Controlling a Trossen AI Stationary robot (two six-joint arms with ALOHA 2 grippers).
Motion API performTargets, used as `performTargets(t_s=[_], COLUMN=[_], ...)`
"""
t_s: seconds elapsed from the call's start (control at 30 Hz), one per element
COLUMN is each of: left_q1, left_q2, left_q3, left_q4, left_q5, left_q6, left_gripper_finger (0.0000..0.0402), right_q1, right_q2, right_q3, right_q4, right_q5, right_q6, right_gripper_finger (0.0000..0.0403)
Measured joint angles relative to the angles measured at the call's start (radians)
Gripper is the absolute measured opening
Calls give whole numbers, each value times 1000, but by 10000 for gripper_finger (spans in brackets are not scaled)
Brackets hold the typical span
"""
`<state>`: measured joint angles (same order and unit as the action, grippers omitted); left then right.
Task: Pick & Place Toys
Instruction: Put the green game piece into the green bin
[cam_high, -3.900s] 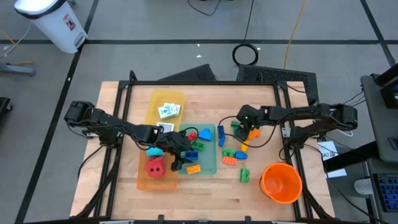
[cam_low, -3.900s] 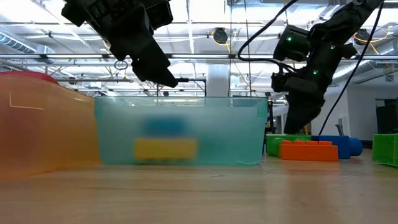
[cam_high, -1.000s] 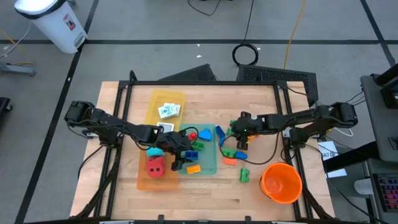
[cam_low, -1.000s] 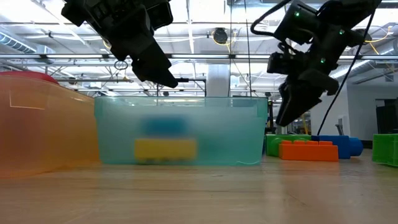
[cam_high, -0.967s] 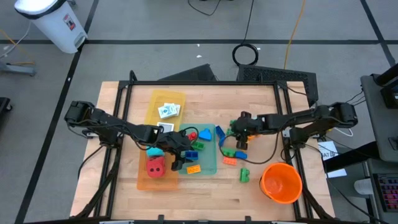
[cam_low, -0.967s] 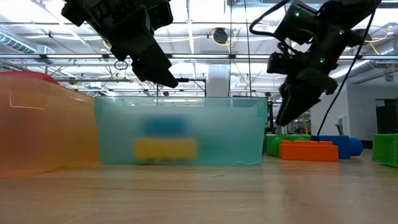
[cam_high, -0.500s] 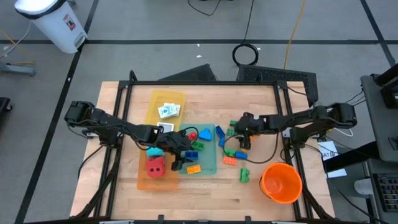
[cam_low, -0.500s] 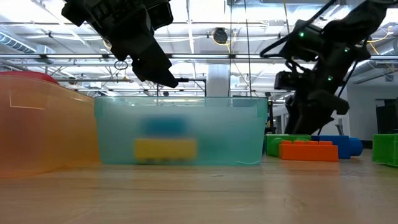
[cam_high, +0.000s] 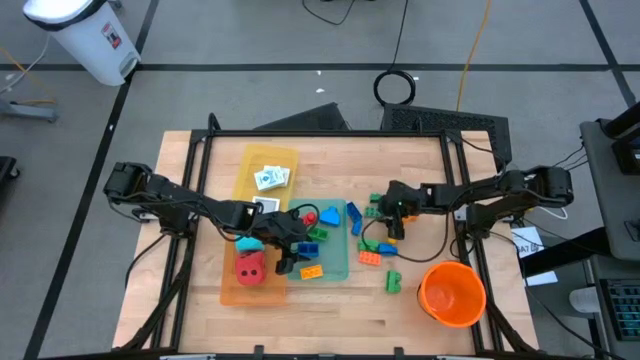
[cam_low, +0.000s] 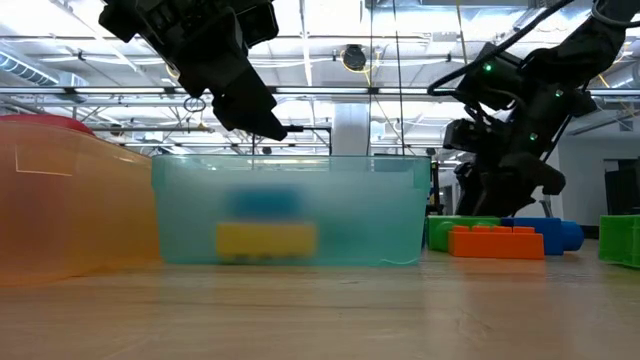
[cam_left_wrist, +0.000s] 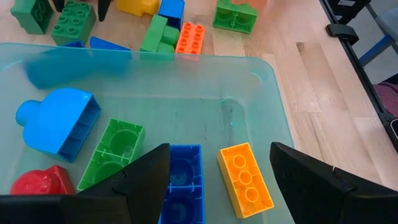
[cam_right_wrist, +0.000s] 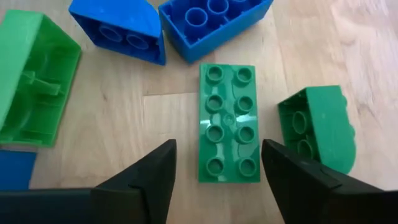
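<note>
Your right tool (cam_right_wrist: 214, 168) hangs spread over the flat green brick (cam_right_wrist: 227, 122) beside the teal tray (cam_high: 338, 262), apparently lining up a grasp, while your left tool (cam_left_wrist: 219, 168) waits, spread, above that tray.

Right pincer (cam_right_wrist: 214, 163) spread open over a flat green brick (cam_right_wrist: 227, 122) on the worktop (cam_right_wrist: 168, 118); blue bricks (cam_right_wrist: 214, 22) lie just beyond.
</note>
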<state>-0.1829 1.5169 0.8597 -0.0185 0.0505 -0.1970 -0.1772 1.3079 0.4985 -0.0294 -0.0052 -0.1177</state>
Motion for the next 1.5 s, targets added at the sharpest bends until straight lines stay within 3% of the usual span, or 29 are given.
performTargets(t_s=[0.57, 0.83, 1.0, 1.2, 1.37, 1.5], left_q1=[0, 0, 4, 29, 59, 81], left_q2=[0, 0, 0, 2, 3, 19], left_q3=[0, 0, 0, 0, 0, 0], left_q4=[37, 63, 181, 359, 391, 407], left_q5=[-1, -36, -156, -204, -294, -335], left_q6=[0, -25, -102, -126, -208, -247], left_gripper_finger=[280, 280, 280, 280, 280, 280], right_q1=[-5, -11, 26, 147, 265, 336], right_q2=[-1, -43, -131, -244, -267, -236], right_q3=[-1, 7, 27, 28, 29, 29], right_q4=[7, -20, -50, -36, 120, 248], right_q5=[-51, -38, 94, 319, 506, 540], right_q6=[-80, -119, -156, -257, -385, -493], right_gripper_finger=[97, 89, 88, 88, 87, 87])
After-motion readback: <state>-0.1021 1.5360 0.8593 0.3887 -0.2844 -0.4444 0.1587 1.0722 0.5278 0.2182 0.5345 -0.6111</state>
